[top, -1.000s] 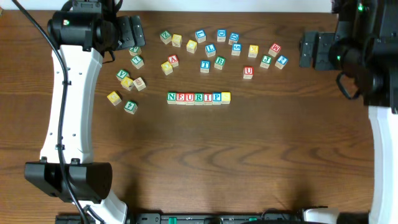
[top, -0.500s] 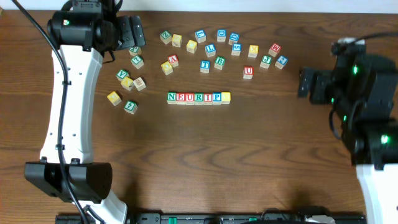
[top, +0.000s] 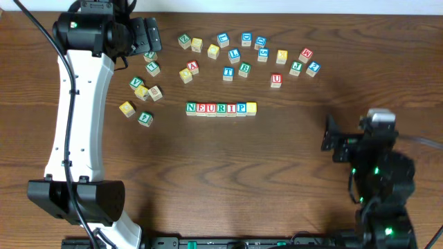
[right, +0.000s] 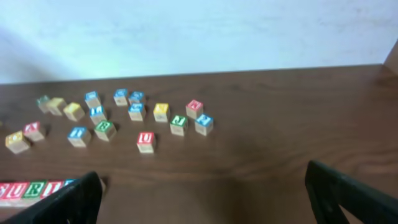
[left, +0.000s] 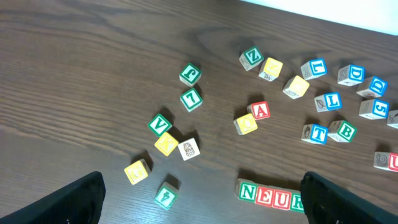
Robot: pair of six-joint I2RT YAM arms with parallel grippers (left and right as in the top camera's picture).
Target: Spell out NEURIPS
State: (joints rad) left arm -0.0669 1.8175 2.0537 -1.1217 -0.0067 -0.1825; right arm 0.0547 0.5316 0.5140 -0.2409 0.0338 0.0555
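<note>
The NEURIPS cubes point(top: 221, 108) stand in one straight row mid-table: green N point(top: 191, 108), red E, red U, green R, red I, blue P point(top: 241, 108) and a yellow cube point(top: 251, 108) at the right end. My left gripper point(top: 149, 36) hovers open at the back left, well apart from the row. In the left wrist view that gripper point(left: 202, 202) holds nothing, and the row's N, E, U, R point(left: 273, 197) show by its right finger. My right gripper point(top: 328, 137) is open and empty at the front right. The right wrist view has the row's end point(right: 31, 188) at its lower left.
Loose letter cubes lie in an arc behind the row, among them a lone red U point(top: 276, 79), a red A point(top: 193, 67) and a blue T point(top: 228, 72). A cluster of green and yellow cubes point(top: 142, 91) sits left of the row, near the left arm.
The right arm has swung from the back right corner down to the front right of the table, its gripper staying open. The left arm and all cubes are unmoved.
</note>
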